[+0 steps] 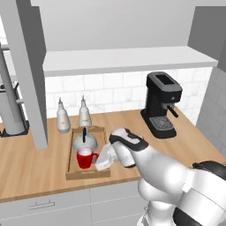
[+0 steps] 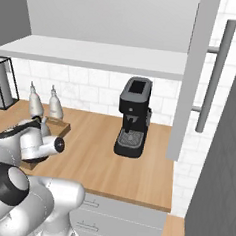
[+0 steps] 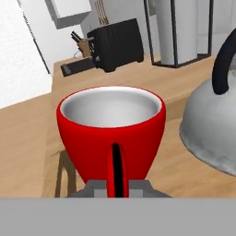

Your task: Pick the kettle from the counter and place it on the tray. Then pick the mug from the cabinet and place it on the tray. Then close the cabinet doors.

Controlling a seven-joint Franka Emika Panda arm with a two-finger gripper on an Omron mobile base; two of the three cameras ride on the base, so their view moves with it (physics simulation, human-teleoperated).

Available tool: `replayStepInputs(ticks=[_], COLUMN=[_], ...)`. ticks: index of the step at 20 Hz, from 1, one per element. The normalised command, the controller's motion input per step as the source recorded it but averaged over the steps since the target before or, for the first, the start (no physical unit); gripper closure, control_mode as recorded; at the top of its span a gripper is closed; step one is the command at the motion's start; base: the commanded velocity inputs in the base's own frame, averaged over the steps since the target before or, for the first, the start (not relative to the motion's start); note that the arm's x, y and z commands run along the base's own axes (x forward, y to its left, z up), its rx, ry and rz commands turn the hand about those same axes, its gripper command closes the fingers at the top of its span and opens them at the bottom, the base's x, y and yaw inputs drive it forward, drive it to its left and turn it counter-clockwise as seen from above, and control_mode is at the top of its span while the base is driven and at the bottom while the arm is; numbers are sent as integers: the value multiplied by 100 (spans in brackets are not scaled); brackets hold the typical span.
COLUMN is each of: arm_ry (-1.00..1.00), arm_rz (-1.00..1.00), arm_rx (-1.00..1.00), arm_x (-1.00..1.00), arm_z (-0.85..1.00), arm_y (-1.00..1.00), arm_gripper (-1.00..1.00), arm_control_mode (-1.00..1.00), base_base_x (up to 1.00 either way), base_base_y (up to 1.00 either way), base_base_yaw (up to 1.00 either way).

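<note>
Now the end effector (image 3: 117, 186) is clamped on the handle of the mug (image 1: 85, 158), which sits in the tray (image 1: 70, 160) just in front of the kettle (image 1: 84, 141), so the next move looks like letting go, then the cabinet doors (image 1: 27, 70).

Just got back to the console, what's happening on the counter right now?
The arm has its end effector closed on the handle of the red mug, which sits upright in the wooden tray right beside the kettle. The kettle is already on the tray. The cabinet doors stand open, so closing them is left. Two white bottles stand behind the tray, and a black coffee machine sits to its right.
</note>
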Motion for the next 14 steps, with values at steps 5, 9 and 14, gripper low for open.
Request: replayStepInputs(ticks=[5, 9, 14], arm_ry=[-19, -8, 0], arm_rz=[4, 3, 3], arm_rx=[0, 1, 0], arm_x=[3, 0, 0], arm_z=[-30, -18, -8], arm_y=[0, 0, 0], arm_gripper=[100, 100, -100], arm_control_mode=[-100, -100, -100], base_base_x=[0, 0, 0], base_base_y=[0, 0, 0], base_base_yaw=[0, 0, 0])
